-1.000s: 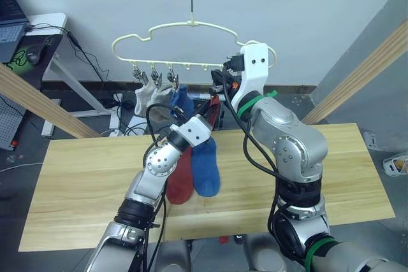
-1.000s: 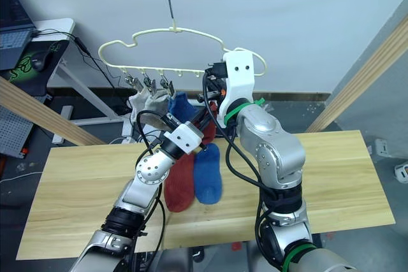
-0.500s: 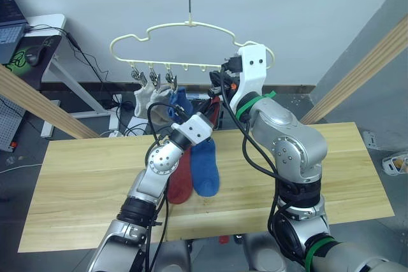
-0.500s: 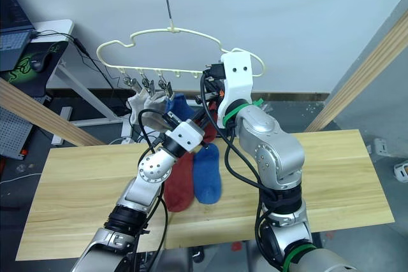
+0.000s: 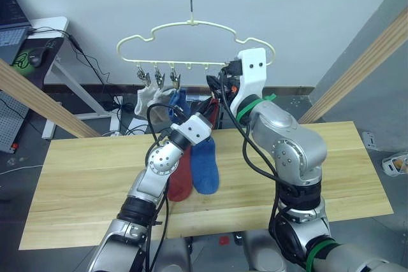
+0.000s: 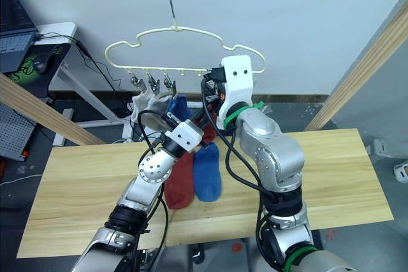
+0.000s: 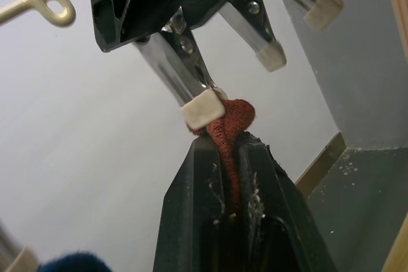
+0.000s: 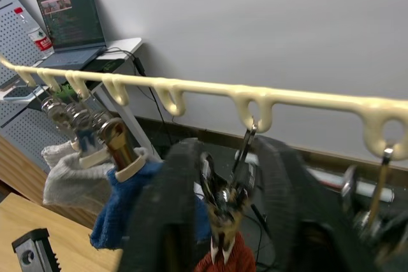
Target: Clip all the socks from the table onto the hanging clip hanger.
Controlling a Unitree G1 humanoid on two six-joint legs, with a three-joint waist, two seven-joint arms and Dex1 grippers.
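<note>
Socks: three clipped, seemingly; two on table (image 5: pixel 76 176); left tool (image 7: pixel 231 157) clamps rust-red sock (image 7: pixel 229 125); right tool (image 8: pixel 223 221) releases clip (image 8: pixel 220 205).

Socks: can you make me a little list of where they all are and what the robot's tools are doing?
hung socks: two grey, one blue, clipped to the hanger
table socks: one red, one blue, side by side on the table
left tool: shut on a red sock, pushing it up into a clip
right tool: letting go of that clip

Bright even light, soft shadows; wrist close-ups blurred.
</note>
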